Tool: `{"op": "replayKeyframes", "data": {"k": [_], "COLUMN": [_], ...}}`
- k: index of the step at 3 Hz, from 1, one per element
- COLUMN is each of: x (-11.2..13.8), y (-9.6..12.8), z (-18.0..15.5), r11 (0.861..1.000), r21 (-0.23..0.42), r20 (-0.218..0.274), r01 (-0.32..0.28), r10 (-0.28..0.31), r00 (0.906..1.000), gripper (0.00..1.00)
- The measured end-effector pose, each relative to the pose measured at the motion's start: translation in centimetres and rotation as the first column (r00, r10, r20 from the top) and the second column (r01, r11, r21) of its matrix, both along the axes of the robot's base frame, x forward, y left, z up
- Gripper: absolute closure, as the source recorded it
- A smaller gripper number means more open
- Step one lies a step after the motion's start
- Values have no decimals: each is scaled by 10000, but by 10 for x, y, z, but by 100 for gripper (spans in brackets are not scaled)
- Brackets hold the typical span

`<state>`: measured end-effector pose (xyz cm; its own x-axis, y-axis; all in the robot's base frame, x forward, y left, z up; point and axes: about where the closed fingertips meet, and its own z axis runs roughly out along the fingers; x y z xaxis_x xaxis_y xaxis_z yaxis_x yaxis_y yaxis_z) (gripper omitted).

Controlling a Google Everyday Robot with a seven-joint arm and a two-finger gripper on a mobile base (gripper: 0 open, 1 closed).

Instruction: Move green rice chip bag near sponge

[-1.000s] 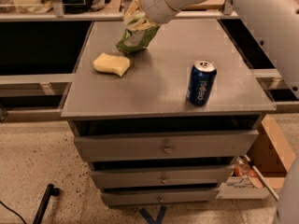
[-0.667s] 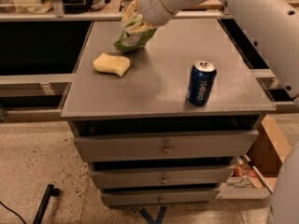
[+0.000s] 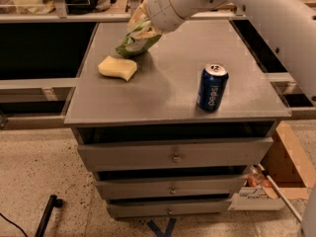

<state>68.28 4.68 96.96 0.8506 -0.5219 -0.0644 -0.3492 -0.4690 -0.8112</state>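
The green rice chip bag (image 3: pixel 134 41) hangs tilted over the back left of the grey cabinet top (image 3: pixel 168 93), its lower end just behind the sponge. The sponge (image 3: pixel 117 67), a pale yellow block, lies flat on the left of the top. My gripper (image 3: pixel 141 22) comes in from the upper right on the white arm (image 3: pixel 237 4) and is opening at the bag's upper end. The wrist hides most of the fingers.
A blue Pepsi can (image 3: pixel 212 87) stands upright at the front right of the top. The cabinet has three drawers (image 3: pixel 173 154) below. A cardboard box (image 3: pixel 281 172) sits on the floor at the right. Dark shelving flanks both sides.
The gripper and the bag have shifted a little left and down, closer to the sponge. The sponge and the can have not moved.
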Motion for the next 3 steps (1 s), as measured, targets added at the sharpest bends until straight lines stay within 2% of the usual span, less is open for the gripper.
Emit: {"op": "replayKeyframes", "data": {"k": [2, 3], "x": [0, -1], "y": [4, 6], "z": [-3, -5], "r11": [10000, 9999], "r21": [-14, -17], "r20": [-52, -73], "r01": [-69, -106], "r10": [69, 106], "r00": [10000, 9999], "gripper": [12, 0]}}
